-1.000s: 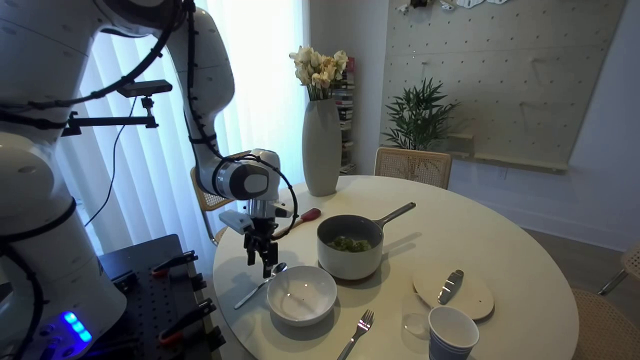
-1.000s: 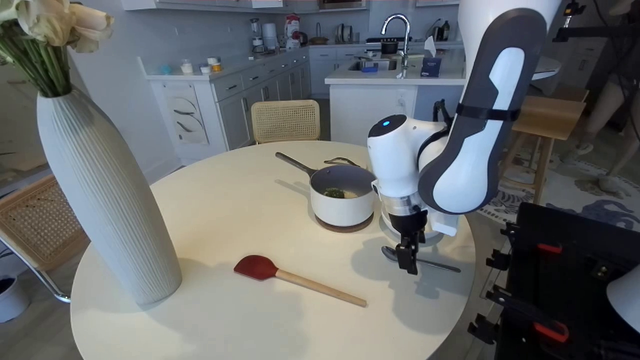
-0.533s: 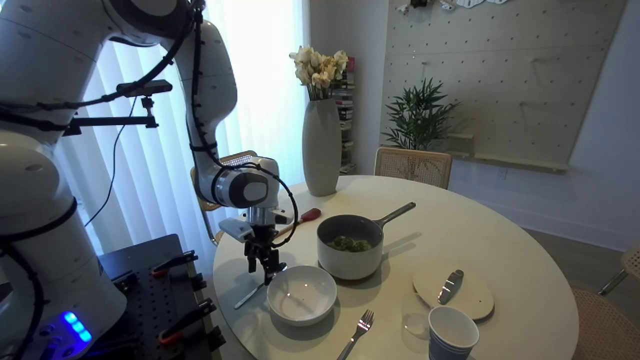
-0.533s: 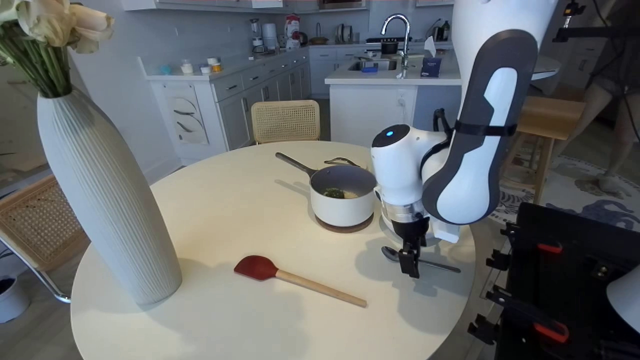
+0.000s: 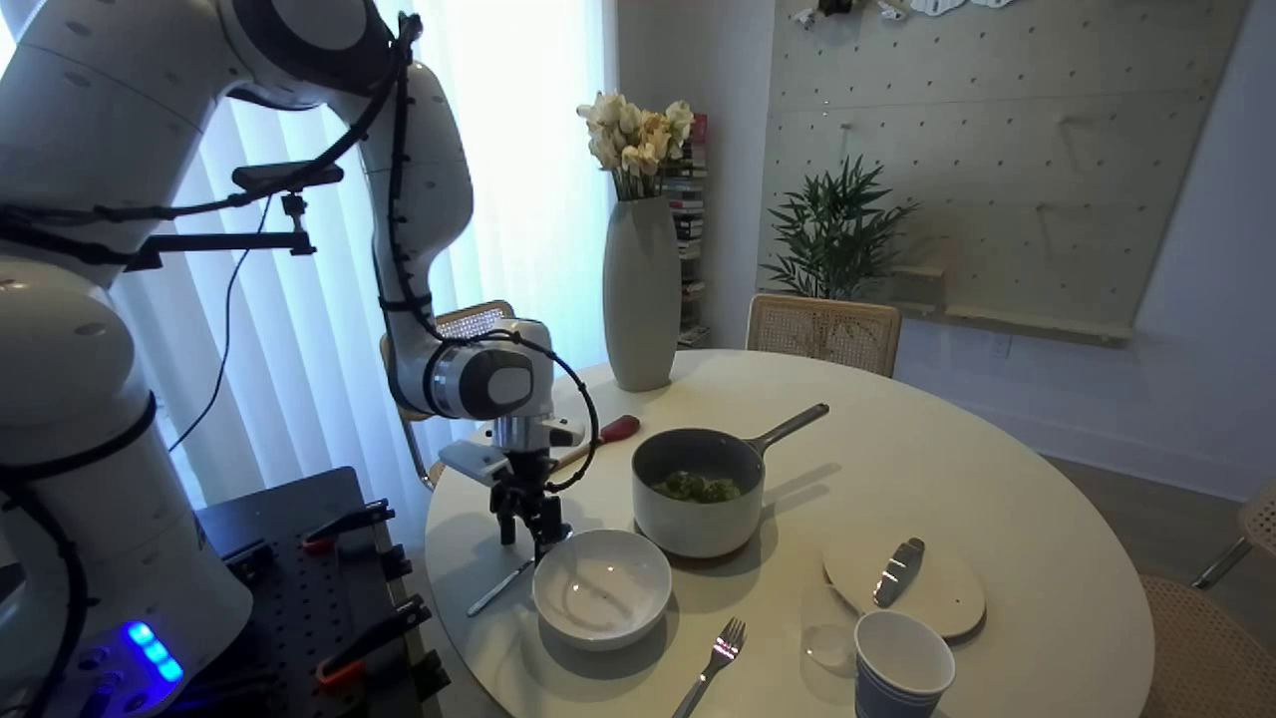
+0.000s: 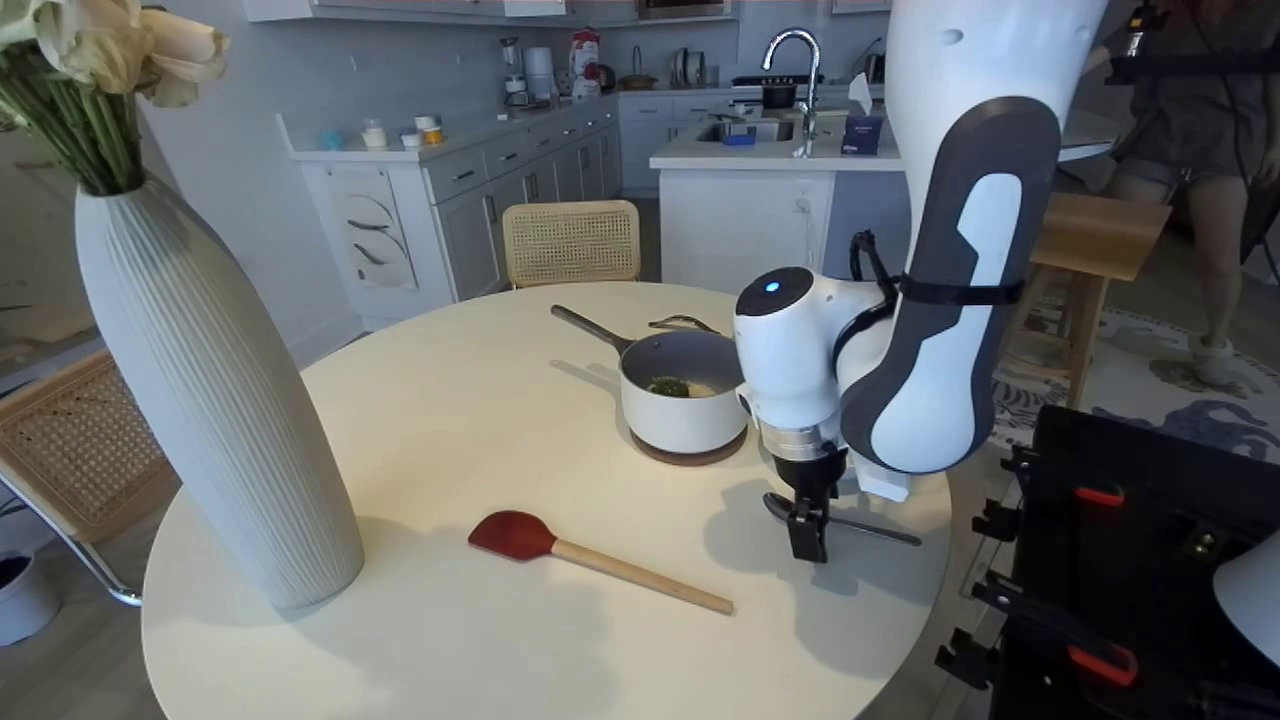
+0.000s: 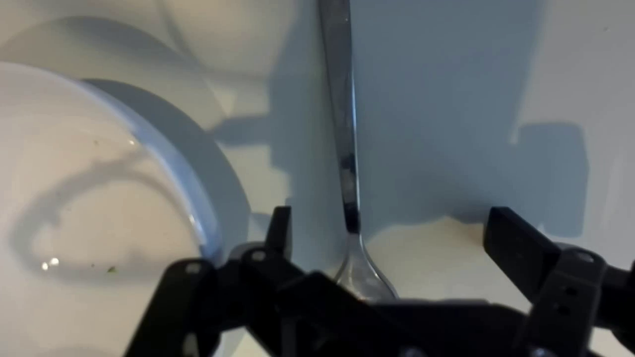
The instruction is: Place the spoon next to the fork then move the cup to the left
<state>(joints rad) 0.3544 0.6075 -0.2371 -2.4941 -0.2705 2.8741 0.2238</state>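
Down comes the gripper (image 7: pixel 394 238) | jaws wide, nothing gripped, straddling the spoon (image 7: pixel 348 144) near the edge of the table (image 6: pixel 450 400) | grasp looks next

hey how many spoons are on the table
1. The spoon lies beside the white bowl, between the pincer's open jaws in the wrist view. Part of the table is out of view; others may be hidden.

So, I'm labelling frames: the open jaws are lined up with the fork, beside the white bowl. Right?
Not quite: the wrist view shows the spoon between the open jaws, beside the white bowl; in an exterior view the fork lies clear of them.
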